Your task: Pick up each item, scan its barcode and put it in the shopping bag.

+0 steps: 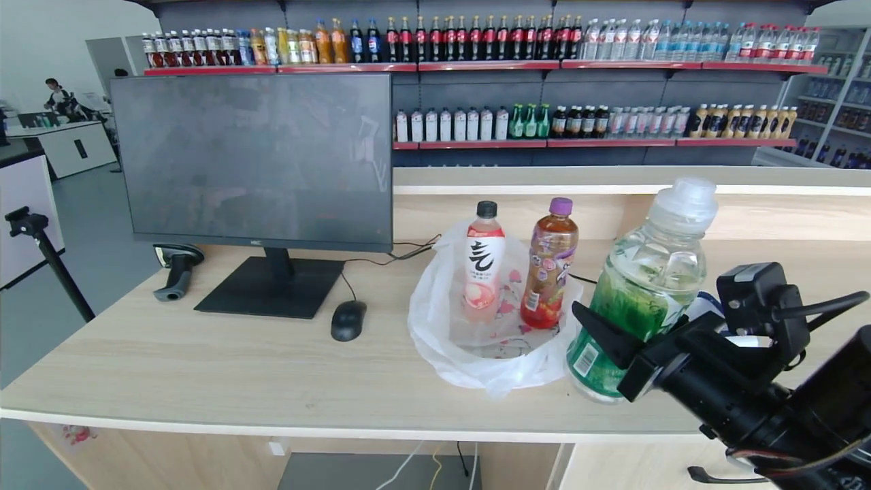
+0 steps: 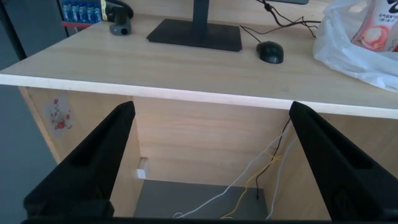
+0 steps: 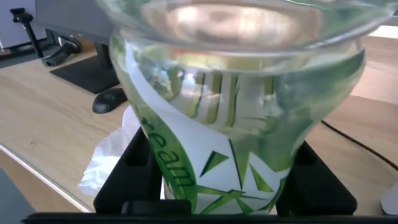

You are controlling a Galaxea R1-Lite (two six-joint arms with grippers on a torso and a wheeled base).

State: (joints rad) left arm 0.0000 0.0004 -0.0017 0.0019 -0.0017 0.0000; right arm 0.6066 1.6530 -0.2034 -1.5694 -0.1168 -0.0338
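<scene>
A clear plastic bottle with a green-and-white label and clear cap (image 1: 643, 292) sits clamped in the right gripper (image 1: 626, 327), leaning slightly, its barcode low on the label facing the head camera. Just to its left, a crumpled white plastic shopping bag (image 1: 435, 327) lies open on the counter. Two bottles stand upright side by side in the bag: a pink drink bottle with a black cap (image 1: 482, 272) and a brown tea bottle with a purple cap (image 1: 550, 272). A black handheld barcode scanner (image 1: 175, 269) rests at the counter's far left.
</scene>
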